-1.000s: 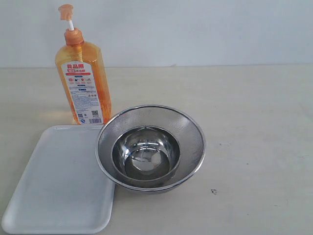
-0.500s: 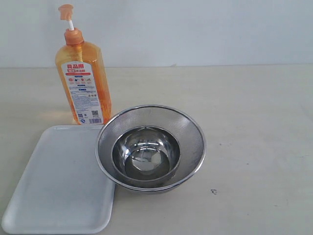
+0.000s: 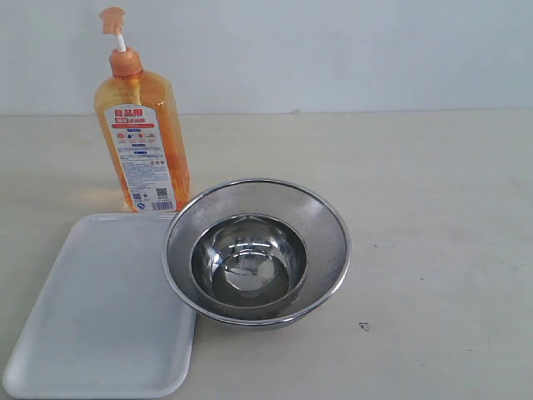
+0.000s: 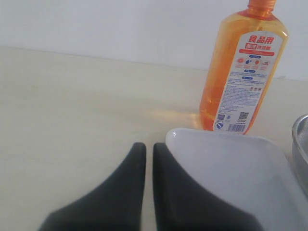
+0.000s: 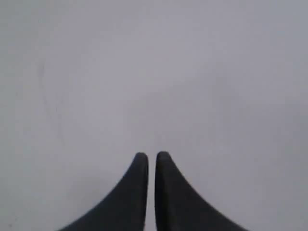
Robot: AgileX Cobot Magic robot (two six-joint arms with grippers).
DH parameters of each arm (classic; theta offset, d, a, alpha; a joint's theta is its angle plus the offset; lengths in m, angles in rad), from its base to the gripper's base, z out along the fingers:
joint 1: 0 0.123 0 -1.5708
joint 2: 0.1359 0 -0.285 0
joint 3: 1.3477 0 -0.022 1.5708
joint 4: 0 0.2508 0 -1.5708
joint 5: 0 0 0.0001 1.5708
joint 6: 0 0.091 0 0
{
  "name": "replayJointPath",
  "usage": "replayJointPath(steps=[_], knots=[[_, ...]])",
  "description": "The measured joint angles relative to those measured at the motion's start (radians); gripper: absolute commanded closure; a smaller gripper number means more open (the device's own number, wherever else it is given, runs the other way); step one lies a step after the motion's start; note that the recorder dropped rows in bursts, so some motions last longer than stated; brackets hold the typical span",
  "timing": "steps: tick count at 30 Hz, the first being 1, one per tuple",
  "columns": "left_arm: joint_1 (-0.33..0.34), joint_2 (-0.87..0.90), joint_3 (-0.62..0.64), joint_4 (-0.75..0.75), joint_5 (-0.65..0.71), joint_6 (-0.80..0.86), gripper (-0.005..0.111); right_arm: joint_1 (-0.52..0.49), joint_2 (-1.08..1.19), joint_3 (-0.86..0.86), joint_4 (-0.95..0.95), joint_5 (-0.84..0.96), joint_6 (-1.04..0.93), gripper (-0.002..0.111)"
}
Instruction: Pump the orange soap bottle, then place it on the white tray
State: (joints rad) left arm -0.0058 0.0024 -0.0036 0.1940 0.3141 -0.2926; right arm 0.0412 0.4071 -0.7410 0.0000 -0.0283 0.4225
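my left gripper hangs low over the table, fingers pressed almost together, pinching nothing, tips well short of the white tray. orange soap bottle upright, untouched, far left of the table, just behind the tray. tray at near left corner. mesh bowl holding a steel bowl mid table, rim over the tray's right edge. my right gripper pressed together, empty, facing a plain pale surface.

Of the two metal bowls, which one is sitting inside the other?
The smaller, shiny solid steel bowl sits inside. The larger mesh bowl around it has a finely perforated wall.
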Motion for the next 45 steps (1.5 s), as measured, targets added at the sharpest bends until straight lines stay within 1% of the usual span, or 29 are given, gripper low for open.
replayJointPath(steps=[4,6,9,12,17,22,27,32,36,37,39,41,44,45], knots=[[0.0,0.0,0.0,0.0,0.0,0.0,0.102,0.127,0.186,-0.139,-0.032,0.076,-0.077,0.108],[0.0,0.0,0.0,0.0,0.0,0.0,0.102,0.234,0.303,-0.205,-0.039,0.118,-0.16,0.108],[0.0,0.0,0.0,0.0,0.0,0.0,0.102,0.367,0.452,-0.286,-0.041,0.164,-0.299,0.108],[0.0,0.0,0.0,0.0,0.0,0.0,0.102,0.449,0.596,-0.349,-0.006,0.187,-0.402,0.108],[0.0,0.0,0.0,0.0,0.0,0.0,0.102,0.465,0.741,-0.401,0.119,0.234,-0.558,0.108],[0.0,0.0,0.0,0.0,0.0,0.0,0.102,0.467,0.828,-0.4,0.256,0.279,-0.699,0.108],[0.0,0.0,0.0,0.0,0.0,0.0,0.102,0.467,0.842,-0.351,0.335,0.218,-0.727,0.108],[0.0,0.0,0.0,0.0,0.0,0.0,0.102,0.467,0.842,-0.3,0.353,0.182,-0.736,0.108],[0.0,0.0,0.0,0.0,0.0,0.0,0.102,0.467,0.814,-0.203,0.364,0.122,-0.736,0.108],[0.0,0.0,0.0,0.0,0.0,0.0,0.102,0.467,0.787,-0.156,0.368,0.087,-0.743,0.108],[0.0,0.0,0.0,0.0,0.0,0.0,0.102,0.467,0.764,-0.116,0.368,0.064,-0.759,0.108],[0.0,0.0,0.0,0.0,0.0,0.0,0.102,0.467,0.729,-0.049,0.363,-0.013,-0.783,0.108],[0.0,0.0,0.0,0.0,0.0,0.0,0.102,0.471,0.716,0.107,0.276,-0.289,-0.731,0.108],[0.0,0.0,0.0,0.0,0.0,0.0,0.102,0.473,0.72,0.176,0.169,-0.403,-0.69,0.108]])
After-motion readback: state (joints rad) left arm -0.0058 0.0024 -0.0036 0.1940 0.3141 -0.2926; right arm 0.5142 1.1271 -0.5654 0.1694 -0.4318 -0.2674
